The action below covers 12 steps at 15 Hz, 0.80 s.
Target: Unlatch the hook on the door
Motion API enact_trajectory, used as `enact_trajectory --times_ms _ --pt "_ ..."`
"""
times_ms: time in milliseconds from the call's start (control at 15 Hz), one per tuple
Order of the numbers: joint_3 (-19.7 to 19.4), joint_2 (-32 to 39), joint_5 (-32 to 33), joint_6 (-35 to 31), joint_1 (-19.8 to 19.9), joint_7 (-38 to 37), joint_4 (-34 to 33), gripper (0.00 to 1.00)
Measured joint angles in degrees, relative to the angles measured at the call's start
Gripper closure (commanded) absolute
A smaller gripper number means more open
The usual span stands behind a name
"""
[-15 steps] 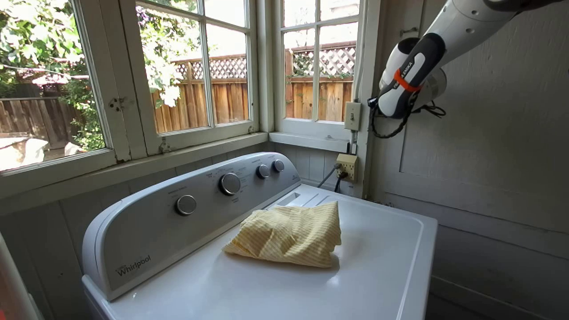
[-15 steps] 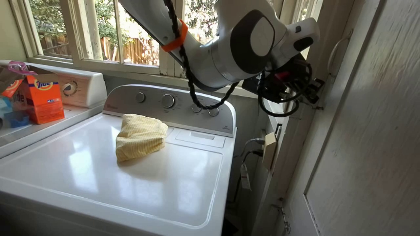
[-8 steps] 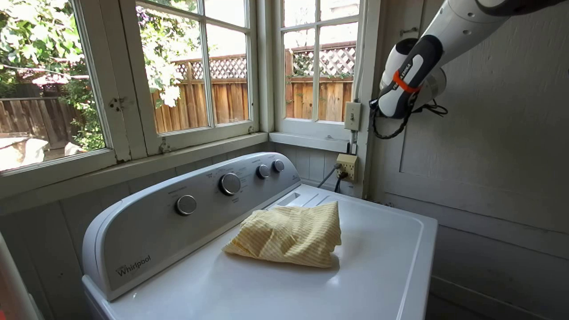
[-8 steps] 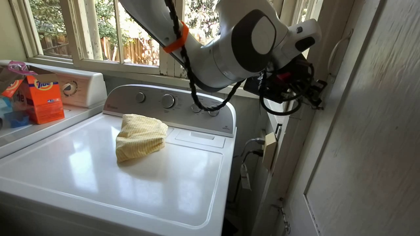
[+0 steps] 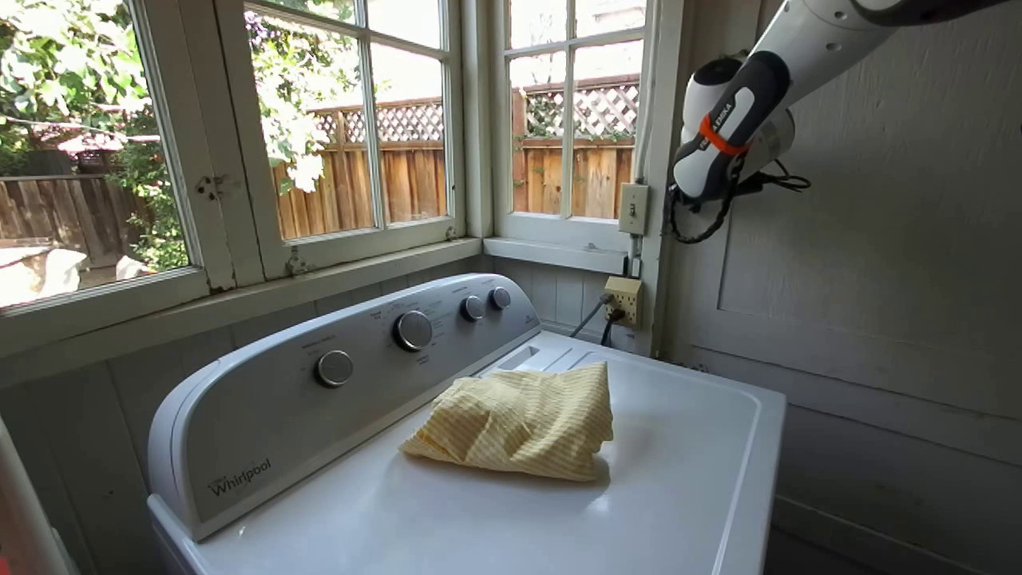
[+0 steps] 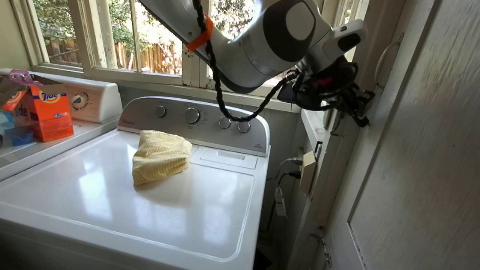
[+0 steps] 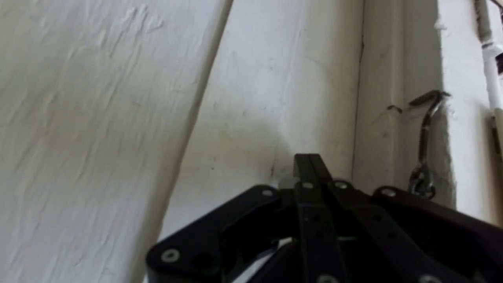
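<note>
The pincer is clenched empty near the door; to its right in the wrist view, the hook hangs from the frame, clear of the door. Unlatching looks done; next, probably, back the pincer away.

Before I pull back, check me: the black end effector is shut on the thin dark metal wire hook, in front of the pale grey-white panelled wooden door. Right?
Not quite: the end effector is not shut on the hook. The wrist view shows its jaws closed together and the hook apart, to their right there. The rest stands: shut, in front of the door.
</note>
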<state>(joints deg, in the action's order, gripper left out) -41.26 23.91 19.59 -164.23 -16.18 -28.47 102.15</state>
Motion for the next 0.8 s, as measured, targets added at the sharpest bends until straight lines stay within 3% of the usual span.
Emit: enact_trajectory --times_ms 133,200,333,533,600,800 --pt "-1.7 -0.6 1.5 4.0 -1.5 0.1 0.0 1.0" --pt "-2.4 -1.5 2.4 7.3 -2.4 0.7 0.0 0.74" --pt "-5.2 -4.6 6.3 16.8 -5.3 0.9 0.0 0.66" --pt "-7.5 -11.5 9.3 30.4 -8.5 7.1 0.1 0.45" --pt "-5.8 -14.6 10.2 34.9 -7.8 9.7 0.0 0.36" --pt "4.9 -23.2 11.3 47.4 -1.3 16.5 0.1 0.14"
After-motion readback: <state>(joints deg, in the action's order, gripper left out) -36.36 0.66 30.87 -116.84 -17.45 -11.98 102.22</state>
